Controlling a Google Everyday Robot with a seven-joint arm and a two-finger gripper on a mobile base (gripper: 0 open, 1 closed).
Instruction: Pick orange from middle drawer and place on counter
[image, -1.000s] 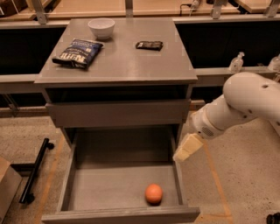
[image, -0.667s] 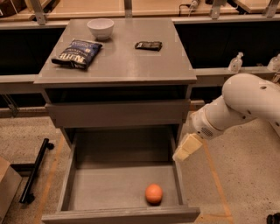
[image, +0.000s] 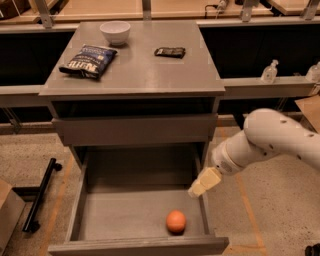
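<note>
The orange (image: 176, 221) lies on the floor of the middle drawer (image: 120, 217), near its front right. The drawer is pulled far out of the grey cabinet. My gripper (image: 202, 183) hangs at the end of the white arm, over the drawer's right wall. It is above the orange and a little to its right, not touching it. The counter (image: 145, 70) is the flat grey cabinet top farther back.
On the counter stand a white bowl (image: 115, 32), a dark chip bag (image: 89, 61) and a small dark snack bar (image: 170, 51). A shut drawer front (image: 135, 129) sits above the open one. A black bar (image: 40, 194) lies on the floor at left.
My gripper has moved a little down and to the left, closer over the drawer's right wall. The orange has not moved.
</note>
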